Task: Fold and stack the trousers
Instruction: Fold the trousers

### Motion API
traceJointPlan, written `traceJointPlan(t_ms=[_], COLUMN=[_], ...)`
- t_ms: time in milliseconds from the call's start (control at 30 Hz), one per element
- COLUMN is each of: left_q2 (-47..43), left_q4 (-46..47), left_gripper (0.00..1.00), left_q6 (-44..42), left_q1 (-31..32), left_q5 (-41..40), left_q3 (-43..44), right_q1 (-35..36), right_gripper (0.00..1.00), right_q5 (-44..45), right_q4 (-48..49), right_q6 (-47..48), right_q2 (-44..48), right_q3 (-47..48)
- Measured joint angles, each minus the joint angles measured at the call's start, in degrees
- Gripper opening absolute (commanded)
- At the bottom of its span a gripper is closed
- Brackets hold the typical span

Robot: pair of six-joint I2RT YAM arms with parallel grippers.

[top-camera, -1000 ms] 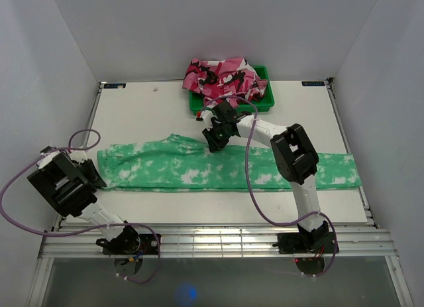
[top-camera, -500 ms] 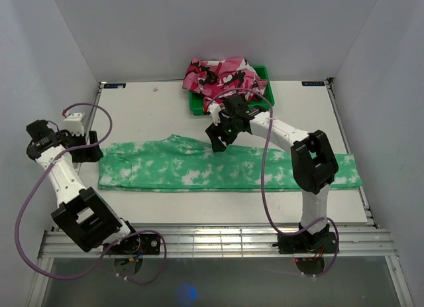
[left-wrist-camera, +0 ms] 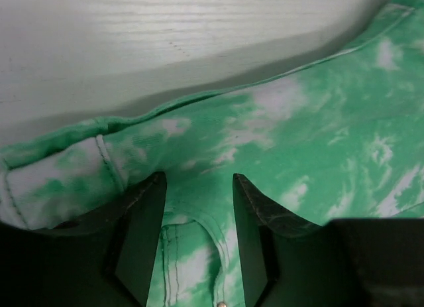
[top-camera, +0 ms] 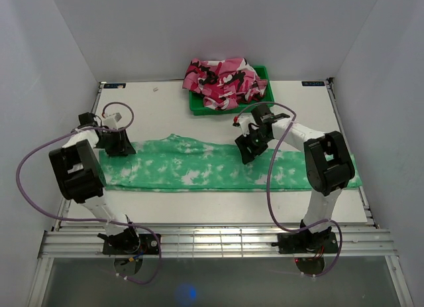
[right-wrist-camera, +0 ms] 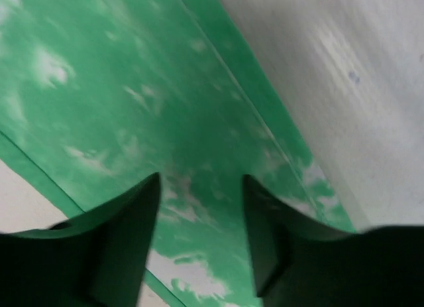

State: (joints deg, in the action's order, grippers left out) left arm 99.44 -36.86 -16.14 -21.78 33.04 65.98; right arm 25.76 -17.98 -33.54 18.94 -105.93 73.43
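The bright green, white-blotched cloth trousers (top-camera: 192, 169) lie flat across the white worktop (top-camera: 165, 108) from left edge to right edge, the left gripper (top-camera: 121, 148) parted over their left end, the right gripper (top-camera: 246, 153) parted over their far side, just short of a green plastic tray (top-camera: 265, 103) of pink camouflage cloth (top-camera: 225, 81) at the far edge.

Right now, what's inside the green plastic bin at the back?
A crumpled pink, white and black cloth fills the green plastic bin. It hides the bin's bottom; anything underneath is unseen.
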Motion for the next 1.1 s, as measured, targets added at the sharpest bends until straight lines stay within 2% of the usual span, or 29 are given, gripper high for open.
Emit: traceJointPlan(t_ms=[100,267,333,367,400,500,567,667,800,867,1000,1100], left_q2=[7.1,11.8,12.9,13.3,13.3,12.2,10.1,2.4,-11.1,-14.8,-12.5,-7.6], left_q4=[1.6,1.2,1.2,1.2,1.1,0.7,0.2,1.0,3.0,3.8,4.5,5.3], left_gripper=[0.60,0.76,0.81,0.85,0.87,0.97,0.98,0.98,0.98,0.98,0.98,0.91], left_q6=[3.7,6.6,6.6,6.4,6.3,4.5,2.8,0.5,0.3,0.5,0.2,0.6], left_q1=[0.0,0.6,1.0,1.1,1.1,1.0,0.9,-0.1,-1.2,-1.1,-1.3,-2.3], left_q5=[-0.9,-0.4,-0.2,-0.4,-0.5,-1.8,-3.2,-4.5,-3.3,-2.3,-1.4,-4.5], left_q3=[1.4,8.5,10.9,11.9,12.4,13.0,12.8,9.0,2.0,-0.3,-3.0,-7.5], right_q1=[-3.8,-6.5,-6.7,-6.7,-6.7,-7.4,-8.7,-12.5,-20.9,-25.7,-35.9,-41.9], right_gripper=[0.81,0.92,1.00,0.92,0.90,0.90,0.90,0.90,0.90,0.90,0.92,0.98], right_q5=[-1.5,-5.4,-6.8,-7.3,-7.7,-7.0,-5.5,-4.7,-7.5,-9.7,-11.1,-9.6], right_q4=[0.0,0.8,1.4,1.8,2.1,2.0,0.7,-0.4,-0.7,-0.9,-4.2,-7.8], right_q6=[0.7,0.8,0.8,0.8,1.0,1.0,1.2,1.2,1.1,1.0,1.2,1.7], right_q2=[-1.6,-2.8,-3.3,-3.5,-3.5,-3.0,-1.6,3.9,13.8,16.3,15.8,14.8], right_q3=[-2.1,-0.8,0.0,0.2,0.3,0.3,0.3,-0.2,-0.3,-0.2,0.6,0.3])
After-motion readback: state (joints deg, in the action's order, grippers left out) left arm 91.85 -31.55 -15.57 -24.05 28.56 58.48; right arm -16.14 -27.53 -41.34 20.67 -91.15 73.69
